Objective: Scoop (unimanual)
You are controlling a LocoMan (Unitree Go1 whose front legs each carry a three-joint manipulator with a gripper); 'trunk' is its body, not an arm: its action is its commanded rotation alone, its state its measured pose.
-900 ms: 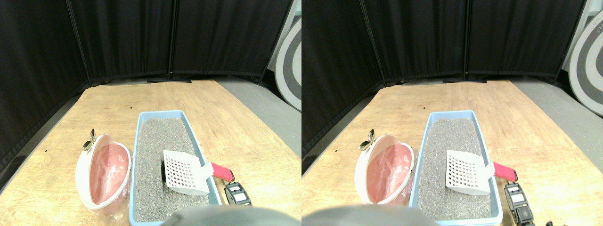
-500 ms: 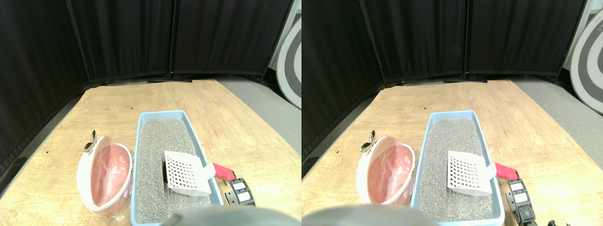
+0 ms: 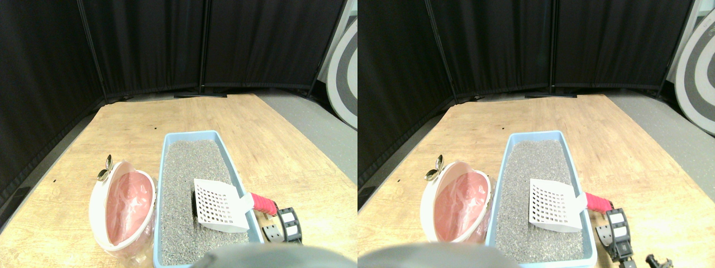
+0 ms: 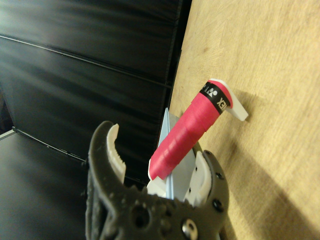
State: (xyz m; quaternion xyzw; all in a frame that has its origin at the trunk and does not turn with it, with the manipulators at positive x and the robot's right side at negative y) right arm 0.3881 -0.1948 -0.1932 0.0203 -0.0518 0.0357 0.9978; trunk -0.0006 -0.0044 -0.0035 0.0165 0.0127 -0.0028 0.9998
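Note:
A white slotted scoop (image 3: 219, 204) lies on the grey litter (image 3: 184, 167) in the blue tray (image 3: 190, 135). Its pink wrapped handle (image 3: 262, 204) sticks out over the tray's right rim. A dark lump (image 3: 193, 204) shows in the litter at the scoop's left edge. My right gripper (image 3: 281, 226) is on the wooden floor just in front of the handle's end, open. In the wrist view the gripper (image 4: 155, 150) has a jaw on either side of the handle (image 4: 192, 130), with gaps to both, so it is not clamped.
A white bin with a pink liner (image 3: 123, 204) leans against the tray's left side, with a metal clip (image 3: 106, 166) at its top. Black curtains (image 3: 167, 44) close off the back and left. A round grey target board (image 3: 343, 72) stands at the right, past the wooden platform's edge.
My gripper has come forward to the end of the pink handle and its jaws have spread apart. The scoop, tray and bin have stayed put.

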